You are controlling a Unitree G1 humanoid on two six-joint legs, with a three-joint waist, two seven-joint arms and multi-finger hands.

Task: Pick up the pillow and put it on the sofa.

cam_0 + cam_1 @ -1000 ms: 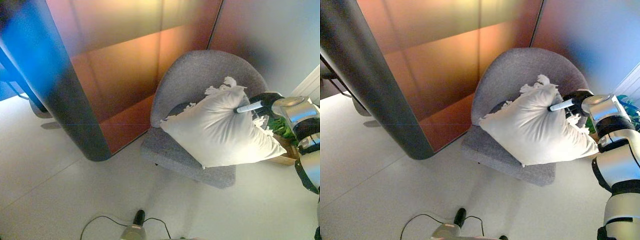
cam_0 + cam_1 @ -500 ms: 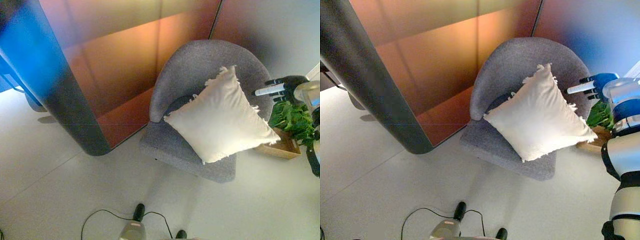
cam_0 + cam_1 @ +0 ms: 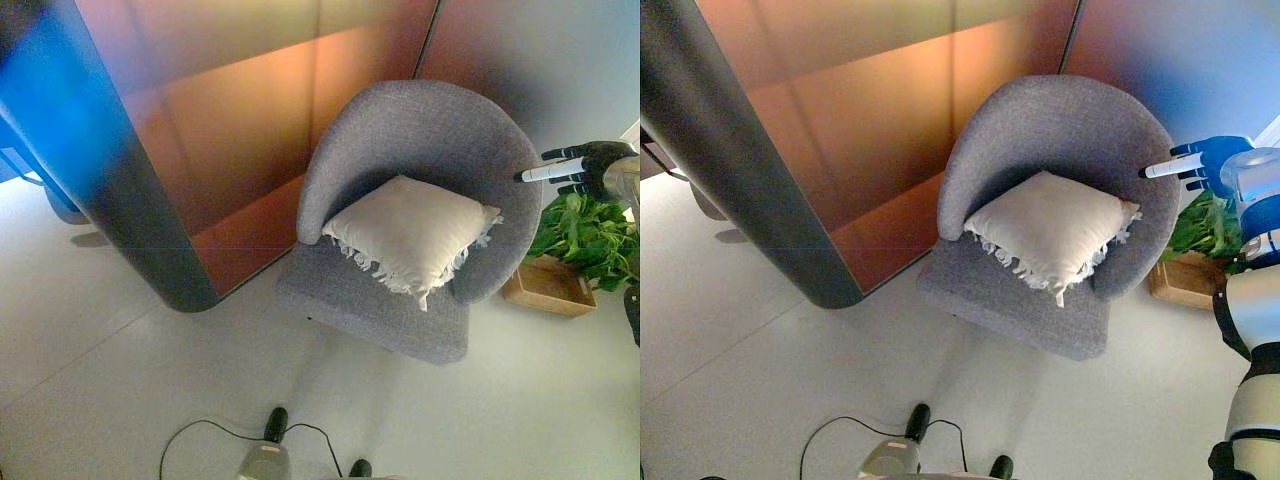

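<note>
A white fringed pillow (image 3: 410,232) lies flat on the seat of a grey round-backed armchair (image 3: 420,130), leaning against the right side of its backrest. It also shows in the right eye view (image 3: 1048,229). My right hand (image 3: 585,166) is open and empty, fingers straight, held in the air just right of the chair's backrest, apart from the pillow. It also shows in the right eye view (image 3: 1200,162). The fingers of my left hand (image 3: 278,425) cannot be made out.
A green plant in a wooden box (image 3: 560,275) stands on the floor right of the chair, under my right hand. A thick dark column (image 3: 120,190) and an orange wall panel (image 3: 240,120) stand to the left and behind.
The pillow has left my right hand and dropped from leaning upright to lying flat on the seat. My right hand has drawn back to the right, clear of the chair.
</note>
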